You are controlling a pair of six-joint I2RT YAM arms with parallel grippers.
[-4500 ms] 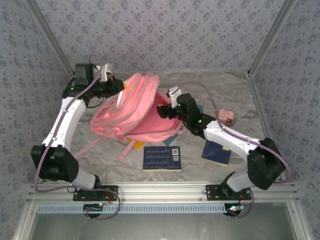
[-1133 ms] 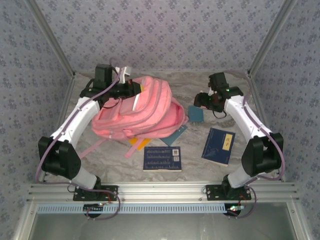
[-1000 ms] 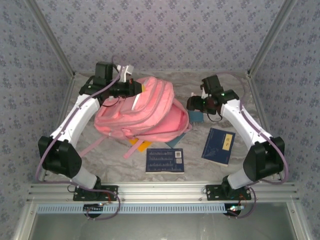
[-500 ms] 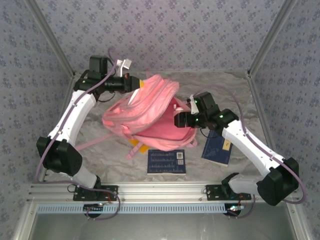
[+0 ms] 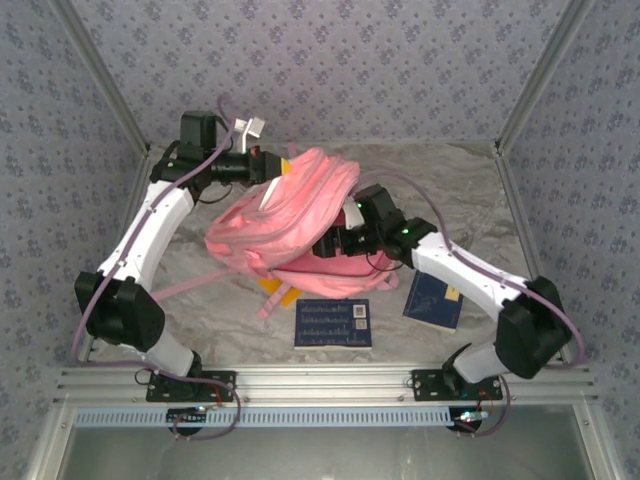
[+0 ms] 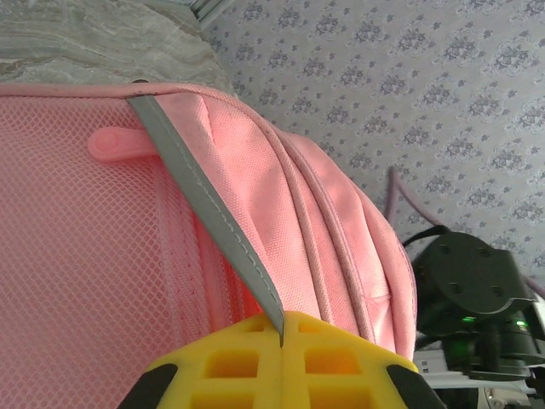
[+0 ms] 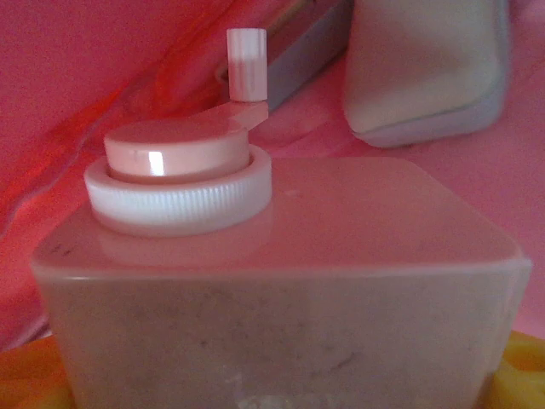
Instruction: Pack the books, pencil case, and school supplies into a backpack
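Saw dark navy flat book (image 5: pixel 333 322) lying nearest on grey marbled table (image 5: pixel 470 190). Found right jaws spread wide, gripping pink cube-like box (image 7: pixel 281 256) inside large pink fabric backpack (image 5: pixel 285 205). Beyond, found left jaws pinched tight on its grey-trimmed edge.

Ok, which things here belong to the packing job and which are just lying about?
Job: backpack, pink box in right hand, pencil case, near navy book, right navy book, yellow-orange book.
Not the job: table cover, patterned walls, metal frame.

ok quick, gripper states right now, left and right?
Left gripper: closed on the backpack trim.
Right gripper: holding the pink box, inside the backpack.
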